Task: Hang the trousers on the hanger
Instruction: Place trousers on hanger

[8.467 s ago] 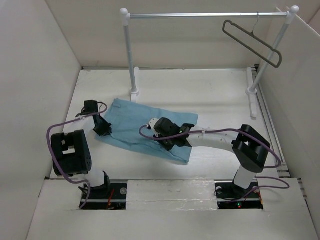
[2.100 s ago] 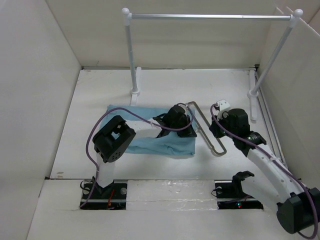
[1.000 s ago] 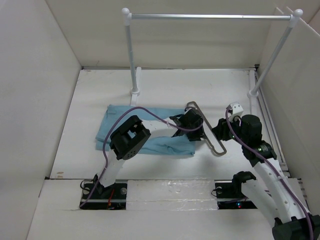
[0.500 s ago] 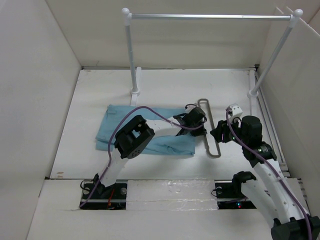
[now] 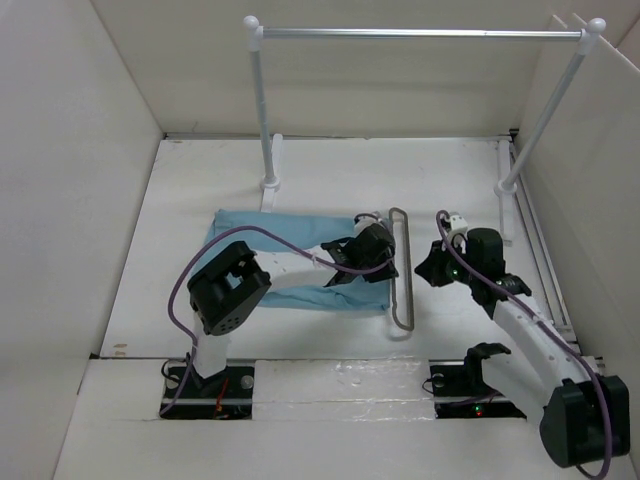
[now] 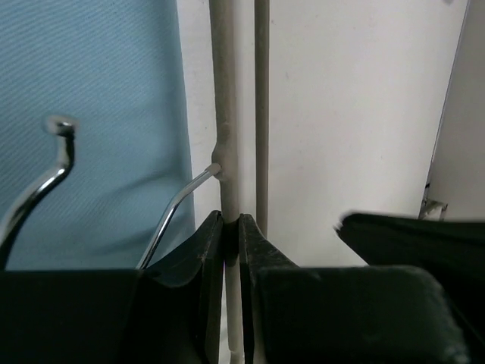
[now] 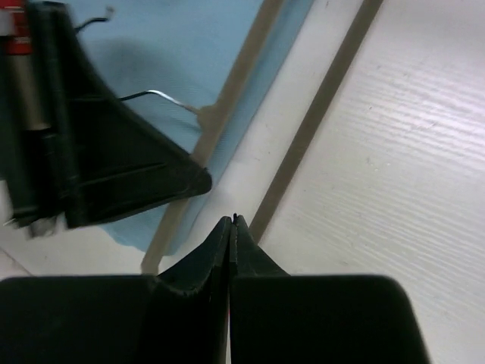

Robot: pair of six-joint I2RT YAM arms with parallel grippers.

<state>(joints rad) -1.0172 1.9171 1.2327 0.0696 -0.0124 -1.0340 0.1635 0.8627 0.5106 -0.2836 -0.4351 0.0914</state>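
Rail (image 5: 415,33) behind; left arm (image 5: 290,268) over trousers (image 5: 290,225), left hand (image 5: 386,258) pinching hanger (image 5: 402,292).

— Any words, brands or numbers you can read in these views?
— No, none; no legible text, label or sign shows on anything in any view

Right gripper (image 7: 231,221) at bottom centre, fingers pressed flat together, no gap. Hanger (image 7: 332,85): two parallel bars on diagonal, top right to bottom left. Darker bar runs down to right gripper's tips and passes behind right-hand finger without touching it; not nipped. Paler bar lies along edge of trousers (image 7: 189,42), thin wire hook (image 7: 163,95) branching off it over blue cloth. Left gripper (image 7: 198,180), dark wedge from left, tip against paler bar. White surface (image 7: 394,182), faint grain lines, fills right side.
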